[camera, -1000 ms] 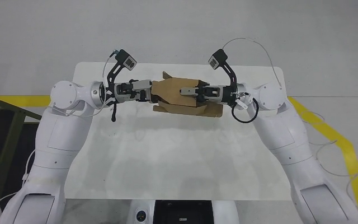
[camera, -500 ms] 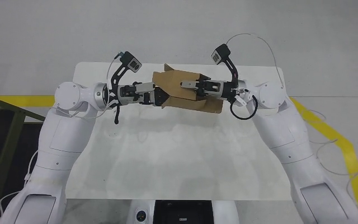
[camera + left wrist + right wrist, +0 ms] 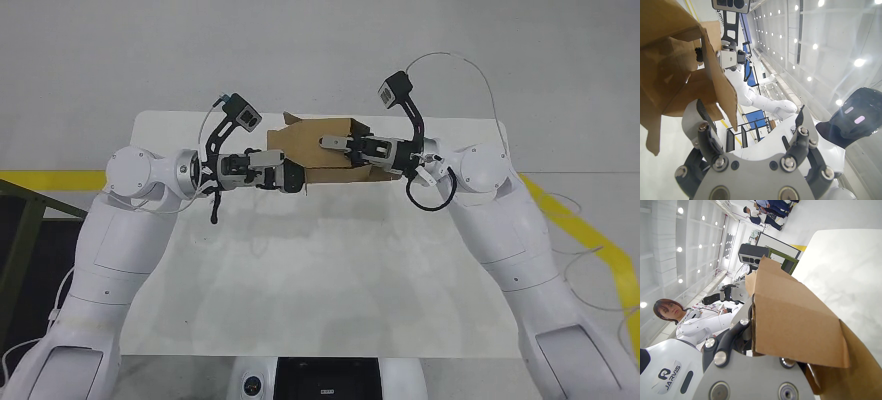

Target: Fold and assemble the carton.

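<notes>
The brown carton (image 3: 330, 150) hangs half folded above the far part of the white table (image 3: 300, 300), with loose flaps sticking out. My right gripper (image 3: 347, 146) is shut on one carton wall (image 3: 791, 321); one finger (image 3: 748, 311) presses against it and the other is hidden behind the cardboard. My left gripper (image 3: 292, 178) is at the carton's opposite end and stands open (image 3: 753, 115). One of its fingers (image 3: 704, 111) sits just under a hanging flap (image 3: 721, 89); the other finger (image 3: 802, 117) is well apart from the cardboard. The carton's hollow inside (image 3: 664, 75) faces the left wrist camera.
The table surface below and in front of the carton is bare (image 3: 848, 266). A dark green frame (image 3: 20, 215) stands on the floor past the table's left side, and yellow floor lines (image 3: 570, 215) run along both sides.
The carton has risen and shifted toward the table's far edge, turning so its wall stands more upright. The right arm moved with it, while the left one slid to the near side of the carton's end.
</notes>
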{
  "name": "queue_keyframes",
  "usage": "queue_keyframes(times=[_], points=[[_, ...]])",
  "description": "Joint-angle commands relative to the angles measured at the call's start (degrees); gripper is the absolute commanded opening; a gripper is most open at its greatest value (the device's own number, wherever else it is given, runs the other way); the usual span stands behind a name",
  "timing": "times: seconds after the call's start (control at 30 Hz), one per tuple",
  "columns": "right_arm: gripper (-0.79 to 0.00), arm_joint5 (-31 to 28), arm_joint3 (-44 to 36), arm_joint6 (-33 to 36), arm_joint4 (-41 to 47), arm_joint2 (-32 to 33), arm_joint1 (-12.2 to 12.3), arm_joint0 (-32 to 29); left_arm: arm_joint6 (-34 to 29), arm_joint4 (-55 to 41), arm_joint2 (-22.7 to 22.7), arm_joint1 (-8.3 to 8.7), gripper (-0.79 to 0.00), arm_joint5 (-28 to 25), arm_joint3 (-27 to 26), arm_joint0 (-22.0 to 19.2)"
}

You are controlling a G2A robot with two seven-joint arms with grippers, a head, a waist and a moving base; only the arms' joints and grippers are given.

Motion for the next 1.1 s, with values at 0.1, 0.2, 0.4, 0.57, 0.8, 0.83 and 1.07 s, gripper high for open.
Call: queue_keyframes(times=[0.1, 0.2, 0.4, 0.57, 0.8, 0.83, 1.07], points=[[-0.785, 0.21, -0.09, 1.04, 0.06, 0.91, 0.27, -0.5, 1.63, 3.64, -3.24, 0.74, 0.0, -1.36, 1.16, -0.08], [-0.785, 0.42, -0.44, 1.85, 0.26, 1.56, 0.47, -0.85, 2.36, 6.31, -5.29, 1.28, 0.0, -2.12, 1.74, 0.08], [-0.785, 1.09, -1.43, 3.02, 0.75, 2.76, 0.84, -1.48, 2.49, 12.51, -7.74, 2.27, 0.0, -2.94, 2.87, 0.95], [-0.785, 1.49, -2.56, 3.31, 1.42, 3.57, 1.04, -1.78, 1.63, 16.95, -7.46, 2.79, 0.0, -2.08, 3.41, 1.79], [-0.785, 1.63, -3.98, 3.38, 2.85, 3.48, 0.96, -1.77, 1.72, 23.71, -5.56, 3.22, 0.0, -0.96, 4.37, 1.83], [-0.785, 1.61, -4.17, 3.25, 3.01, 3.31, 0.92, -1.88, 1.62, 24.46, -5.2, 3.26, 0.0, -0.97, 4.47, 1.66], [-0.785, 1.61, -4.91, 2.73, 3.7, 2.38, 0.66, -1.96, -0.13, 24.93, -2.64, 3.17, 0.0, -1.19, 4.77, 0.33]])
